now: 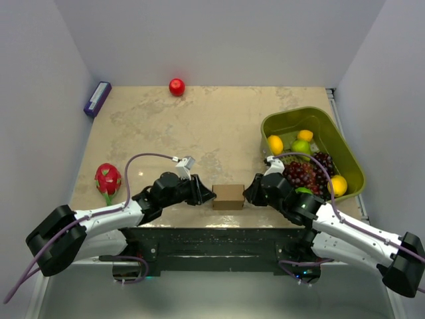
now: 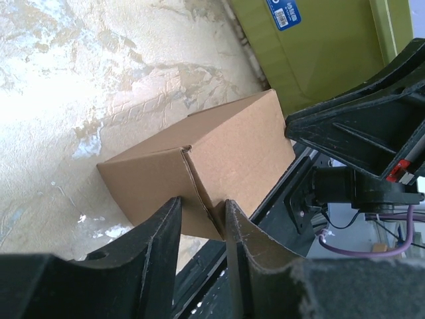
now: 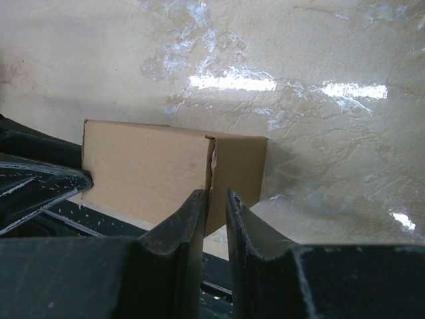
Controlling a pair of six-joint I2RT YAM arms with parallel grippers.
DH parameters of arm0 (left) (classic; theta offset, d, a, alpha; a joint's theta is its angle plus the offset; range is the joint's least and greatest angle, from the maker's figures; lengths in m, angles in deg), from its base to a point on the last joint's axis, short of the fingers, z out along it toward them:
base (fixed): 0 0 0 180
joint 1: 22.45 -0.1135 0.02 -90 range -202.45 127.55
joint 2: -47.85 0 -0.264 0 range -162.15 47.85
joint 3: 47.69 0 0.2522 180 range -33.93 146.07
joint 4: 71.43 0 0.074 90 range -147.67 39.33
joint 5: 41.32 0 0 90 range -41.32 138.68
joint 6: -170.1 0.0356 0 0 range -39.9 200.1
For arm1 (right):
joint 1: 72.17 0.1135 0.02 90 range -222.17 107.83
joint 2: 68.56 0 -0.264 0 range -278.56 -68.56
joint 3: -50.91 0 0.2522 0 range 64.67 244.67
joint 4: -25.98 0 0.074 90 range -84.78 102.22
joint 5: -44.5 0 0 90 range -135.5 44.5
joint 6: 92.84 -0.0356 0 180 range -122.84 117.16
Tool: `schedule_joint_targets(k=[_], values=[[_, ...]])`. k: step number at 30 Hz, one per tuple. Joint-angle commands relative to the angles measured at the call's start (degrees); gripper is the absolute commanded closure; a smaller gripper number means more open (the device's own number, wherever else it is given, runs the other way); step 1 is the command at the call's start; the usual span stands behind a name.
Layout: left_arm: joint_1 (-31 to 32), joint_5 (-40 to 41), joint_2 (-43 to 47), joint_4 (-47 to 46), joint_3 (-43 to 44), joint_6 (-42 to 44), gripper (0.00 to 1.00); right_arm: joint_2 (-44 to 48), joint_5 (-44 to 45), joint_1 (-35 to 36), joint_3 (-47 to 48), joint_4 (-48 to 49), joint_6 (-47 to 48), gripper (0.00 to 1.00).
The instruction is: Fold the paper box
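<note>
My left gripper (image 1: 211, 195) at 9 o'clock and right gripper (image 1: 247, 194) at 3 o'clock flank the paper box (image 1: 228, 197), standing squared at the table's (image 1: 199, 126) 6 o'clock edge, jaws nearly together at its end seams, grip impossible to tell, probably final tucks remaining.

A robotics lab test cell is showing: plain white panels (image 1: 40, 100) are boxing in a marble-patterned tabletop (image 1: 199, 126), with the left arm (image 1: 106, 216) and right arm (image 1: 345, 232) sitting bolted at its near edge.
</note>
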State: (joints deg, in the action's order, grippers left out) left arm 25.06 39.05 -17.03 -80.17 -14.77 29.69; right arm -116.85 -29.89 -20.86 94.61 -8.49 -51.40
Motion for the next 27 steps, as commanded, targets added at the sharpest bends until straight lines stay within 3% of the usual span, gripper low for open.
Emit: schedule_joint_targets(k=[1, 7, 18, 27], values=[[0.13, 2.95, -1.03, 5.72, 0.44, 3.74, 0.66, -1.63, -0.59, -0.24, -3.30, -6.45, 0.48, 0.79], [0.04, 2.94, -0.25, 4.84, 2.01, 3.92, 0.66, -1.28, -1.56, -0.16, 0.21, -3.81, 0.74, 0.72], [-0.57, 4.27, -0.07, 8.70, 10.28, 7.70, 0.54, -0.67, 3.45, -0.77, 9.61, -4.96, 3.38, 0.60], [-1.10, 5.24, -0.15, 10.81, 10.90, 9.19, 0.49, -0.75, -0.06, -1.39, 7.43, -2.49, 1.71, 0.59]])
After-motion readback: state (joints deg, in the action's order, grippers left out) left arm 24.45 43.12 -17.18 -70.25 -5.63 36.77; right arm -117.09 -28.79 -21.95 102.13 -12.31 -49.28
